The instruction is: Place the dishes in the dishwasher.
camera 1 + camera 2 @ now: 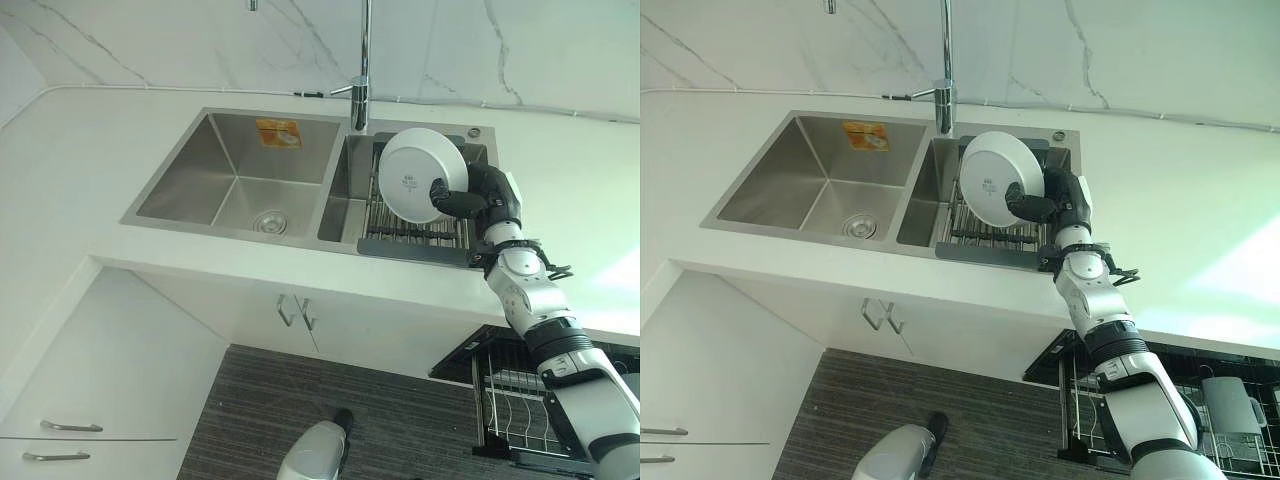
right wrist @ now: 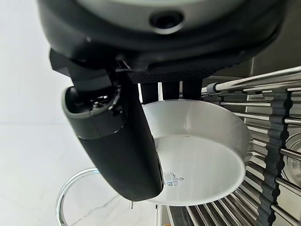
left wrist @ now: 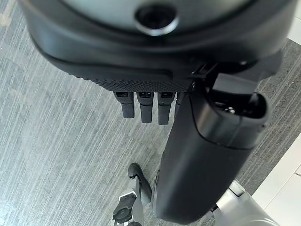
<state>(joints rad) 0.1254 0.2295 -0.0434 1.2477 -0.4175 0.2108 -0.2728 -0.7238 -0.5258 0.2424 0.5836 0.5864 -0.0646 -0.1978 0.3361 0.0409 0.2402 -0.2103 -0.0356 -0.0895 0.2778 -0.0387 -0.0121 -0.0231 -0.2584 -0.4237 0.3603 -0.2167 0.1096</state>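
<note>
The right hand (image 1: pixel 455 198) is pinching the white plate (image 1: pixel 420 173) by its rim, thumb across its underside, holding it on edge above the drying rack (image 1: pixel 415 238) in the sink (image 1: pixel 235 175), while the open dishwasher rack (image 1: pixel 515 400) is lying well below the sink, beside the arm, and the left hand (image 3: pixel 150 101) is hanging relaxed over the floor (image 3: pixel 56 155).

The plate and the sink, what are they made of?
The plate, held by the right hand, looks like glazed white ceramic: smooth, glossy, with a foot ring; plastic is possible. The sink looks like brushed stainless steel: grey with dull reflections.
</note>
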